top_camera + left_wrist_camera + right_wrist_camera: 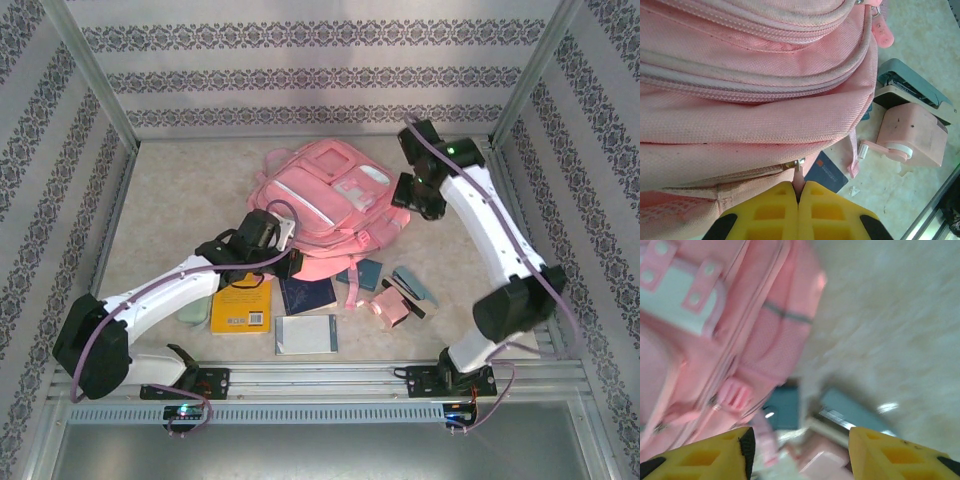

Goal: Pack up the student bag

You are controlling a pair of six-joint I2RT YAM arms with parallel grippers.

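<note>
The student bag, a large pink backpack, lies flat at the middle of the table with its front pockets facing up. My left gripper sits at its near left edge. In the left wrist view the yellow fingers are shut on the pink zipper pull of the bag, just below the metal slider. My right gripper hovers at the bag's right side. In the blurred right wrist view it stands open with nothing between its fingers, above the bag's side pocket.
In front of the bag lie a yellow book, a dark blue book and a pale blue notebook. To the right are a pink pencil sharpener, a grey-green stapler and a dark blue card. Patterned walls enclose the table.
</note>
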